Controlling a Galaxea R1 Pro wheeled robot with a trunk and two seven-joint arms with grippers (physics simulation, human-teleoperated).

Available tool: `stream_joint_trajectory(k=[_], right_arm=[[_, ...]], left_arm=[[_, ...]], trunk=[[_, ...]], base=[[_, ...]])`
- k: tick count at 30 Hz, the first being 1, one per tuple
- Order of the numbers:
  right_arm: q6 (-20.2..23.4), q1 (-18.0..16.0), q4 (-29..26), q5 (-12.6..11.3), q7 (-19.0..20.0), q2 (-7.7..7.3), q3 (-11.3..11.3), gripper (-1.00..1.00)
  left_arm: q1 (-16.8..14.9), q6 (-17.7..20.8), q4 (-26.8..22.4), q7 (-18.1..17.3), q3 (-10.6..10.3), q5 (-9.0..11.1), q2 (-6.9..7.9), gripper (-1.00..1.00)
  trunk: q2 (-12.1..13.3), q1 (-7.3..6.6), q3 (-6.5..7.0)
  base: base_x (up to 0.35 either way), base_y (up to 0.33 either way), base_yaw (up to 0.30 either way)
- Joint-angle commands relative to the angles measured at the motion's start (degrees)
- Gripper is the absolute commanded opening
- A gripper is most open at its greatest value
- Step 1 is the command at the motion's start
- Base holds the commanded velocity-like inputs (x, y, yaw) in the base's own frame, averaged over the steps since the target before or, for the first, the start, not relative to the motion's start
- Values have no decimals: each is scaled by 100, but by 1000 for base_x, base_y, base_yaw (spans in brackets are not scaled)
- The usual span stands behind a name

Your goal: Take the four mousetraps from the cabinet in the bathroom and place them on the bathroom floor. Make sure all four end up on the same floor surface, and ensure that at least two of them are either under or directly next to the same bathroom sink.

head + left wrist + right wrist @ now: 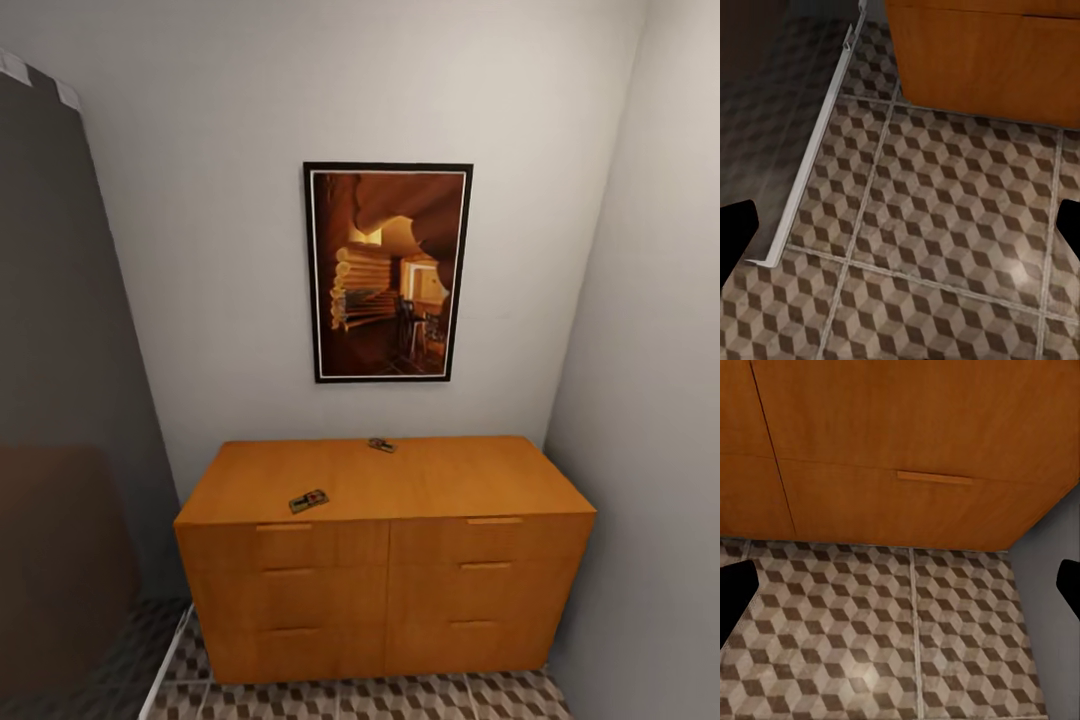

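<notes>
two mousetraps lay on the cabinet (385, 560) top: the near mousetrap (308, 500) toward the front left edge, the far mousetrap (381, 445) at the back edge by the wall, well apart from each other. above them hung a framed picture (387, 272) on the white wall. the cabinet stood on the bathroom floor (945, 225), between a dark panel (60, 400) and the right wall. i saw the left gripper (900, 229) open above bare tiles beside a pale metal strip (817, 142). the right gripper (900, 589) was likewise open, facing a lower drawer handle (934, 477).
</notes>
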Motion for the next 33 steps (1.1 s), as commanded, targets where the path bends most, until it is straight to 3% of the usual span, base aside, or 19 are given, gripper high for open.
stream_joint_trajectory(k=[1,8,21,26,28,30,32,33], right_arm=[[-23,-8,24,2,-43,4,47,100],[-23,-8,24,2,-44,4,47,100],[-13,-8,12,33,-47,-38,45,100],[83,-11,-317,61,-58,-62,42,100],[330,-14,-669,94,-60,-64,44,100],[726,-14,-1129,144,-61,-67,46,100],[1199,-13,-1695,191,-61,-68,47,100],[1537,-13,-2114,215,-61,-67,47,100]], left_arm=[[-5,-19,18,27,-22,-21,-5,100],[-5,-19,16,28,-22,-21,-7,100],[-5,-60,10,9,-16,32,-29,100],[-13,-32,-85,10,-62,0,-38,100],[-30,48,-370,29,-77,-33,-32,100],[-41,357,-855,54,-83,-73,8,100],[-49,966,-1497,101,-82,-131,136,100],[-52,1474,-2009,155,-77,-167,292,100]], trunk=[[-4,5,-2],[-4,5,-2],[-4,5,-2],[-4,5,-2],[-4,5,-2],[-4,5,-2],[-4,5,-2],[-4,5,-2]], base=[[265,79,0],[168,35,0],[17,3,0],[0,0,0],[0,0,0],[0,0,0],[0,0,0],[0,0,0]])
